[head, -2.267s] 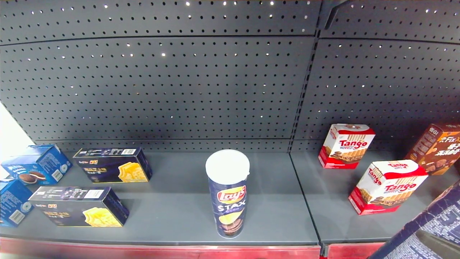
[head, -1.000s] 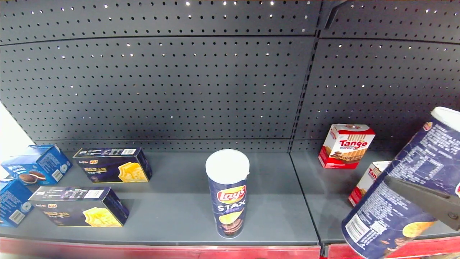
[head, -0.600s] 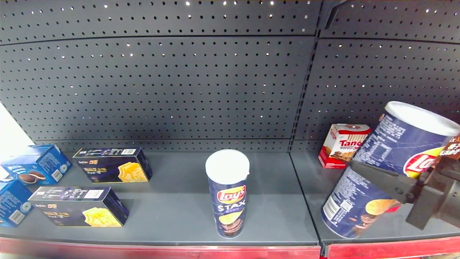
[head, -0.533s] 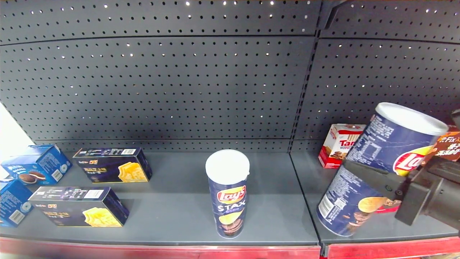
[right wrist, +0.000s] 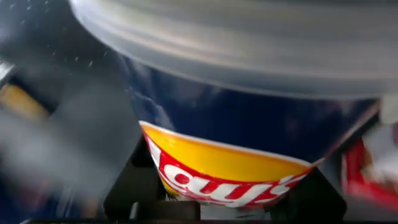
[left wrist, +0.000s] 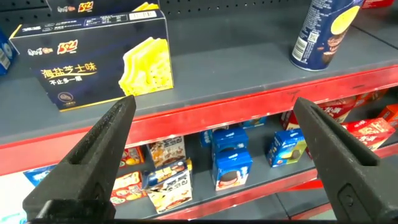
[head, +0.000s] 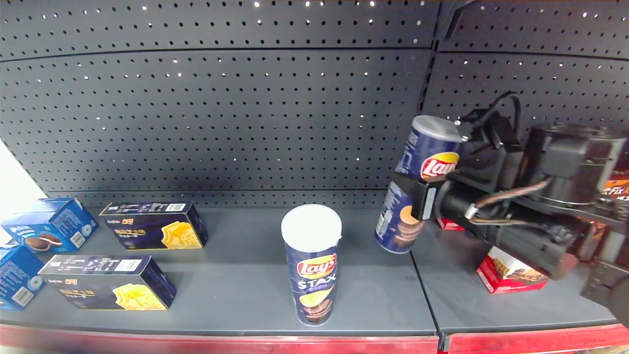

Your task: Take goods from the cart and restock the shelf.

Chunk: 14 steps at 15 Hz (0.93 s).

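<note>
Right gripper [head: 416, 198]: clenched on a can, which is clamped at mid-height between the jaws.
Held can [head: 428, 160]: kept tilted, lid leaning toward the arm and base pointed down and left. It is poised over the seam between the two bays of the shelf [head: 236, 287], behind and to the right of the standing can [head: 312, 268] and well apart from it. In the right wrist view its label [right wrist: 230, 168] is seen close up. The base seems not to be set down, though contact cannot be ruled out.
Change: the held can has been carried from the near right corner of the head view up, inward and leftward across the right bay. Its lean has been reduced on the way. Nothing on the shelf has been disturbed.
Meaning: the transfer is judged nearly done. The can is yet to be righted, lowered and released, most likely beside or behind the standing can.
Right arm: stretched in from the right, forearm roughly level, wrist over a wafer box [head: 508, 275] that is partly hidden by it.
Left gripper [left wrist: 211, 162]: spread wide with nothing held, parked low before the shelf's red front edge, with a biscuit box [left wrist: 93, 68] above it.
</note>
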Available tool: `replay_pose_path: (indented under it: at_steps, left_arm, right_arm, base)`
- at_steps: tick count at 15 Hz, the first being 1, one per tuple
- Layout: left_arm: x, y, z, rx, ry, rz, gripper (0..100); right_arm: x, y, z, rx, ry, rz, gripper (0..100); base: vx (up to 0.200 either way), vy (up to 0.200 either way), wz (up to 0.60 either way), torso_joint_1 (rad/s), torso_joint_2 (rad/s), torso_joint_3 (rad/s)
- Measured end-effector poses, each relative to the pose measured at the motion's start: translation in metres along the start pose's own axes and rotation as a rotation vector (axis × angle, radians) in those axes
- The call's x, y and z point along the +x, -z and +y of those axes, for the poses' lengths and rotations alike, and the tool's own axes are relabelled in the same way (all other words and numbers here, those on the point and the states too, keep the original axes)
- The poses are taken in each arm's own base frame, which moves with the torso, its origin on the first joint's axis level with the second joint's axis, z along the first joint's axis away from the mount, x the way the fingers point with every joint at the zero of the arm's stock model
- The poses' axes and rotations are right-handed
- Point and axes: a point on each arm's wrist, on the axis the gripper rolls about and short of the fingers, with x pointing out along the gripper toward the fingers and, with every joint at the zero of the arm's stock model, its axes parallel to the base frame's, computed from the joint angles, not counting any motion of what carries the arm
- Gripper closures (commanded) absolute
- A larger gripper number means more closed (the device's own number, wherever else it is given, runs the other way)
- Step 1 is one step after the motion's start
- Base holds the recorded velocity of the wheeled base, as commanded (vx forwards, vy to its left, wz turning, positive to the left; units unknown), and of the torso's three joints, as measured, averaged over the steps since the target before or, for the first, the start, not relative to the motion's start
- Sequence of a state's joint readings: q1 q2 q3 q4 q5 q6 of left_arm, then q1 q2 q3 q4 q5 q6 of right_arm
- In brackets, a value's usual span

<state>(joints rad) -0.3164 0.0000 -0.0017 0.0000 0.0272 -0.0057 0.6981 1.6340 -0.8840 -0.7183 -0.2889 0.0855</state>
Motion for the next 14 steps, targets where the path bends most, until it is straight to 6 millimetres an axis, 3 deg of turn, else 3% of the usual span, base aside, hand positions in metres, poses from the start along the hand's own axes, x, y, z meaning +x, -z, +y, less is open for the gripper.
replay_pose_path:
  at_steps: [3,6,9,14]
  left_arm:
    - [0.000,0.000,0.000,0.000,0.000,0.000,0]
    - [0.000,0.000,0.000,0.000,-0.001,0.000,0]
    - [0.000,0.000,0.000,0.000,0.000,0.000,0]
    - [0.000,0.000,0.000,0.000,0.000,0.000,0]
  right_arm:
    - [0.052,0.000,0.010,0.011,0.127,-0.048,100]
    - [0.088,0.013,0.017,0.007,0.208,-0.049,100]
    - [0.103,0.030,0.026,-0.006,0.202,-0.020,100]
    - [0.113,0.036,0.043,-0.017,0.168,-0.024,100]
  base:
    - [0.000,0.000,0.00,0.000,0.00,0.000]
    - [0.000,0.000,0.00,0.000,0.00,0.000]
    - [0.000,0.000,0.00,0.000,0.00,0.000]
    - [0.000,0.000,0.00,0.000,0.00,0.000]
